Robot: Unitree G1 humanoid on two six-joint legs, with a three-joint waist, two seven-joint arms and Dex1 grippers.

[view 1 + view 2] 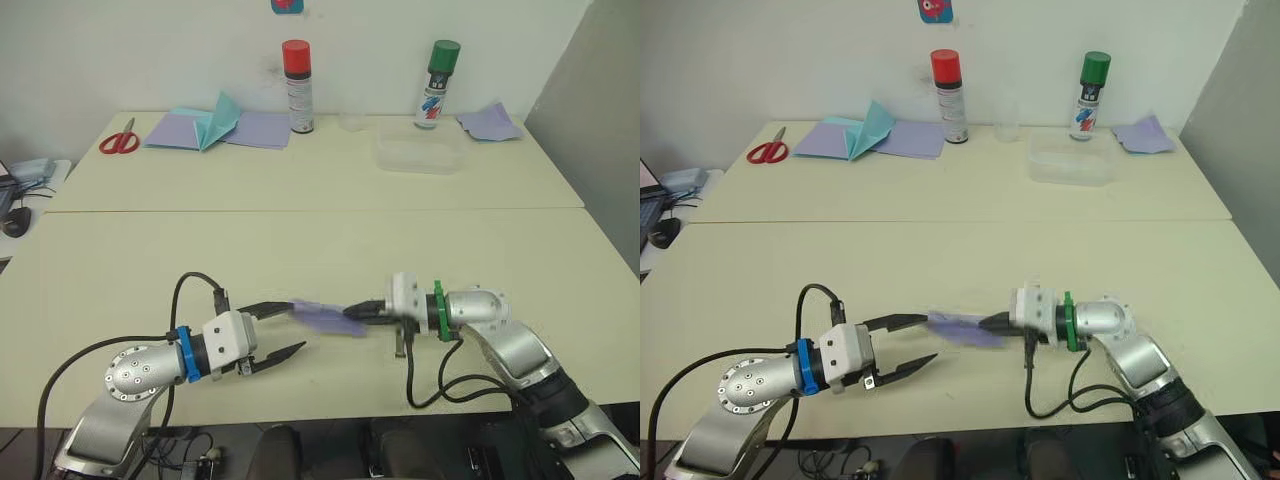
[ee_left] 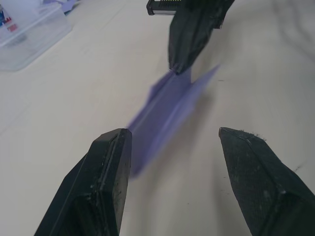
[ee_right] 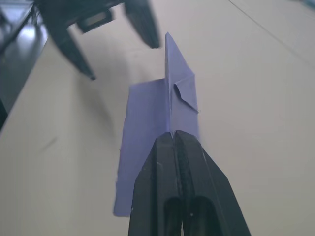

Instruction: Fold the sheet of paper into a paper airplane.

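The lavender sheet of paper (image 1: pixel 325 317) is folded into a narrow paper airplane shape, with an upright middle ridge and one flat wing (image 3: pixel 142 128). It hangs just above the near table. My right gripper (image 1: pixel 352 315) is shut on one end of the ridge (image 3: pixel 172 135). My left gripper (image 1: pixel 296 327) faces it from the left with its fingers partly open. The paper's free end (image 2: pixel 147 132) lies beside the upper finger (image 2: pixel 106 167), and I cannot tell if they touch.
On the far table stand a red-capped spray can (image 1: pixel 298 88) and a green-capped can (image 1: pixel 437 85), with a clear plastic container (image 1: pixel 420 155) nearby. Also there are red scissors (image 1: pixel 119 140), flat lavender sheets with a teal folded piece (image 1: pixel 215 125), and a lavender scrap (image 1: pixel 488 122).
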